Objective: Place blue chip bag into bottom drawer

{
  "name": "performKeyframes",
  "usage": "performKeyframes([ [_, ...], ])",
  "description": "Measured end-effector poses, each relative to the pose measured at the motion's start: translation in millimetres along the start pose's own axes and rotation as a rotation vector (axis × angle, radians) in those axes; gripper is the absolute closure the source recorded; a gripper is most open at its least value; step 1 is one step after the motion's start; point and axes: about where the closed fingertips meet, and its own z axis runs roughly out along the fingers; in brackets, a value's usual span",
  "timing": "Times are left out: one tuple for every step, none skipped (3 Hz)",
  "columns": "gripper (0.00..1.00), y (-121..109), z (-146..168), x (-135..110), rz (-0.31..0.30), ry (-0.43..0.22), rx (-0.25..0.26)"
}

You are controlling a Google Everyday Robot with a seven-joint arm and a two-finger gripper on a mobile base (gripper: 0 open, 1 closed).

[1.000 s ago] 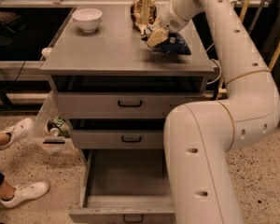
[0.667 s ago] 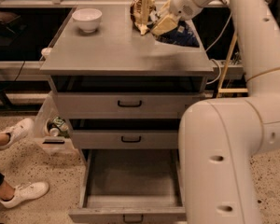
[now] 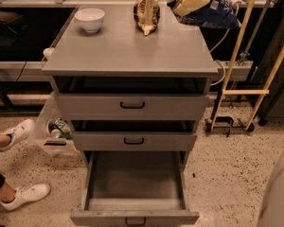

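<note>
While the gripper [image 3: 193, 1] sits at the top right of the camera view, above the rear right corner of the cabinet top [image 3: 132, 51], its fingers appear clamped on the left end of the blue chip bag [image 3: 217, 15]. The bag is raised at that corner and reaches partly past the cabinet's edge. The bottom drawer [image 3: 132, 217] stands pulled out at the foot of the cabinet, well below and in front of the bag. The step in hand is judged to be the carry. The bag should travel forward past the cabinet's front edge, then descend straight over the open drawer and be released low, with a firm grip throughout because glossy film may slip. The bag's long axis runs left to right across the view, dipping slightly rightward, with its free end pointing right.
</note>
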Motion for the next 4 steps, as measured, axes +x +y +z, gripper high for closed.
performKeyframes([
  [1.00, 0, 0, 0, 0.000, -0.001, 0.000],
  [1.00, 22, -6, -6, -0.009, 0.006, -0.031],
  [1.00, 60, -40, -31, -0.039, -0.031, -0.018],
  [1.00, 116, -81, -59, -0.091, -0.024, 0.028],
])
